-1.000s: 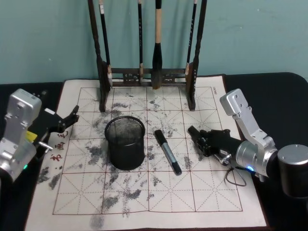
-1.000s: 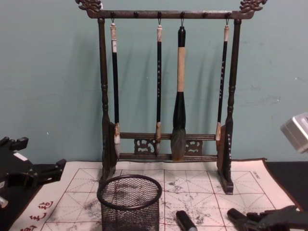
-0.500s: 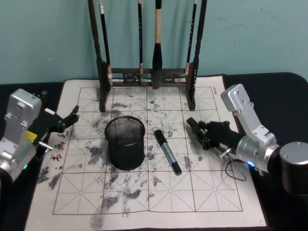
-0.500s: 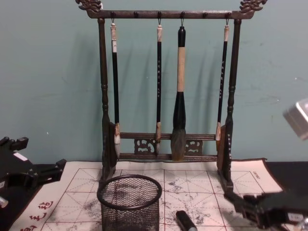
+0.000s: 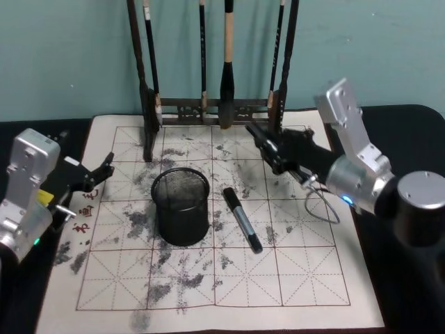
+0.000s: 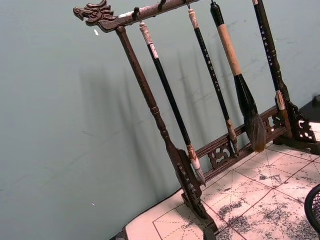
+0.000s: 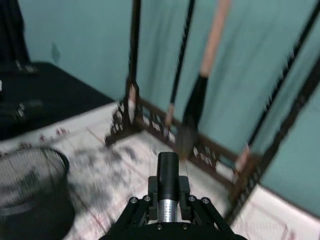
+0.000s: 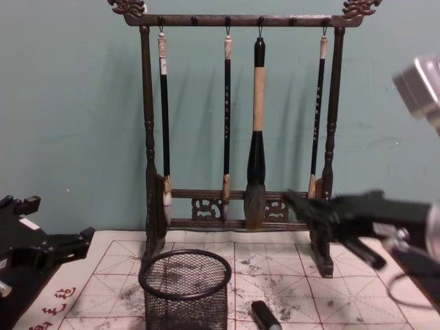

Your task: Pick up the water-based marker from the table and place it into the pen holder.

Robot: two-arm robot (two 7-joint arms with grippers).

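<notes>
You have two water-based markers, one of them held in the right claw, and one pen holder [image 5: 181,207]; the other marker and the holder are on one calligraphy mat [image 5: 306,278]. One brush rack [image 8: 148,137] stands there, and you can count four brushes [image 8: 258,130] hanging from it. Two claws are before you: the left claw [image 5: 106,167] and the right claw [image 5: 263,147]. One bench [image 5: 410,118] carries it all.

- Head view: high, angled forward and down onto the table [image 5: 417,118]. It takes in the whole mat [image 5: 243,278]; the brush rack [image 5: 208,109] is cut off at the top.
- Chest view: low and level, facing the teal wall [image 8: 69,103]. The rack stands full height, with the pen holder [image 8: 184,295] close at the lower edge.
- Left wrist view: tilted, near the rack, seen obliquely.
- Right wrist view: low and close, facing the rack's foot.
- Shared: the rack and pen holder appear in all four views.
</notes>
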